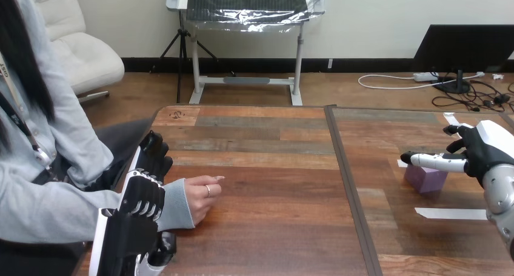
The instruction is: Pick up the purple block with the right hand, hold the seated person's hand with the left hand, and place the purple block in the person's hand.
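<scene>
our left robot hand (130, 230) hovers open beside the person's wrist (177, 204) at the counter (273, 185) edge; our right robot hand (479, 147) hovers, fingers straight and spread, just over the purple block (426, 180) on the counter.

- The wooden table (273, 185) is split by a dark seam (right of the middle).
- A purple block (425, 182) stands on its right part.
- A white strip (450, 213) lies flat near the block, on its near side.
- The person's hand (203, 197) rests on the left part.

Open table (273, 185) between block (426, 180), person's hand (203, 197)
</scene>
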Available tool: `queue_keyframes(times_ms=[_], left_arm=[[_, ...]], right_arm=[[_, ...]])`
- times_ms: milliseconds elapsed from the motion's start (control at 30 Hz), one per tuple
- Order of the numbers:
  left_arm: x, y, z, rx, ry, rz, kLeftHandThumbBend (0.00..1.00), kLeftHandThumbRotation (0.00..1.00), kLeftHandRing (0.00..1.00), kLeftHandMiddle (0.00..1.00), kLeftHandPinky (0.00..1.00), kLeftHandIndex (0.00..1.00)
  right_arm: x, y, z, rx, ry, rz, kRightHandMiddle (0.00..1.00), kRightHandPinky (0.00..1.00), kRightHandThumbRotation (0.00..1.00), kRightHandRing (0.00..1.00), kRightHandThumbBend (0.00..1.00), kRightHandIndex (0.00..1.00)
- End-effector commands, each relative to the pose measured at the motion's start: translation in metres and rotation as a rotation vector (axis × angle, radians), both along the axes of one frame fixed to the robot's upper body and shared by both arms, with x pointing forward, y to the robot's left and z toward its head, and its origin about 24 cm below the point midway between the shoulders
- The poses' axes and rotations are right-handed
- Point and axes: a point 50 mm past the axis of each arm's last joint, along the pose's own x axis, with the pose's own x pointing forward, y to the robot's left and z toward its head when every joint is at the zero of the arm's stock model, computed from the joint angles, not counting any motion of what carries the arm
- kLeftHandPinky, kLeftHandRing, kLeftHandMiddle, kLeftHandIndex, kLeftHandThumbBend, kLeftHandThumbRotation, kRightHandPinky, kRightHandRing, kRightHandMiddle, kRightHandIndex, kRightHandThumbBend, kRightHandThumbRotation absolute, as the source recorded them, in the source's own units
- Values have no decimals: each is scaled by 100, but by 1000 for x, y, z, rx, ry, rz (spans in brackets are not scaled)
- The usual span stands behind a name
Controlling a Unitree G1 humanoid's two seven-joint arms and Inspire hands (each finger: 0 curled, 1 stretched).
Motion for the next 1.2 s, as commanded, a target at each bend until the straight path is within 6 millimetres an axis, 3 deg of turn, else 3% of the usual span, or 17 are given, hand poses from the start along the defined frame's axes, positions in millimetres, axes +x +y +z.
queue_keyframes(times_ms=[0, 233, 533, 1167], left_arm=[[14, -4, 11, 1, -65, -20, 100, 73, 98, 98, 96, 95], [14, -4, 11, 7, -66, -14, 100, 74, 98, 98, 97, 96], [14, -4, 10, 2, -53, -12, 100, 74, 99, 99, 97, 96], [16, -5, 11, 0, -69, -10, 99, 73, 97, 97, 95, 95]], right_arm=[[14, 0, 26, -16, -95, 11, 73, 61, 58, 72, 100, 87], [15, 0, 26, -13, -92, 7, 72, 59, 58, 70, 100, 87], [14, 0, 26, -8, -94, 5, 80, 66, 56, 78, 100, 88], [15, -1, 27, -10, -97, 6, 67, 58, 57, 70, 100, 88]])
